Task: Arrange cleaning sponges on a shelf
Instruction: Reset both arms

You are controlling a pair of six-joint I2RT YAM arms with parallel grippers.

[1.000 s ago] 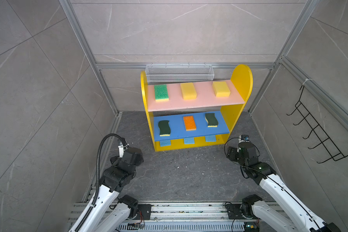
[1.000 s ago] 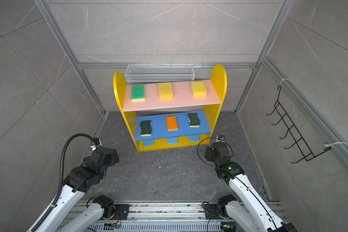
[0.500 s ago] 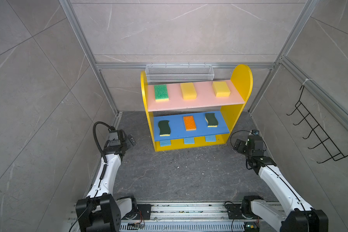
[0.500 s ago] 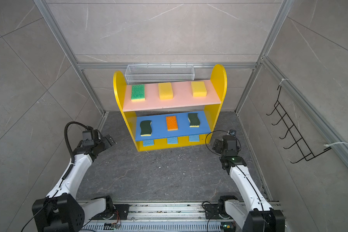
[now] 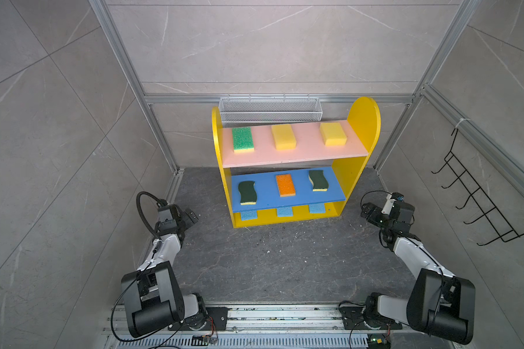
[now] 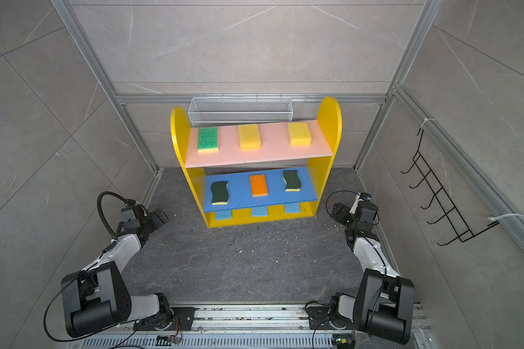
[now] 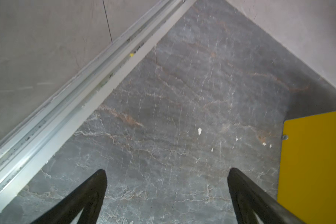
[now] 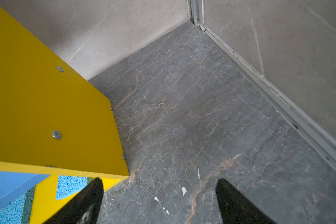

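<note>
Both top views: shelf (image 5: 362,127) at upper centre of frame, back to the far wall, under the wire mesh basket (image 5: 270,108). On the pink upper board (image 5: 303,152), a row of three, well apart: green-topped sponge (image 5: 242,139) at left, then two yellow blocks (image 5: 283,137). On the blue lower board (image 5: 266,198), orange-topped sponge (image 5: 285,185) between two dark-green wavy sponges (image 5: 247,192). On the yellow base, three light-blue sponges (image 5: 285,211), front edges peeking out below the blue board. No sponge on the worktop (image 5: 270,260); arranging complete, by the look of it. Left end effector (image 5: 191,216) at lower left of the shelf, right end effector (image 5: 367,211) at lower right, both low, near the side panels, touching nothing.

Left wrist view: left end effector (image 7: 167,171) spread wide, nothing between the fingers, bare worktop beyond. Yellow side panel at the right edge of frame, near but apart.

Right wrist view: right end effector (image 8: 159,180) likewise spread and empty. Yellow side panel across the left of frame; one light-blue sponge at lower left, just beside a fingertip.

Likely trouble from here: a sideways swing while pulling away, clipping a side panel and jolting the rack, with sponges sliding out of their rows or off a board. Also a fingertip snagging the protruding light-blue sponge and dragging it off the base. Greater exposure on the right, given the closeness there.
</note>
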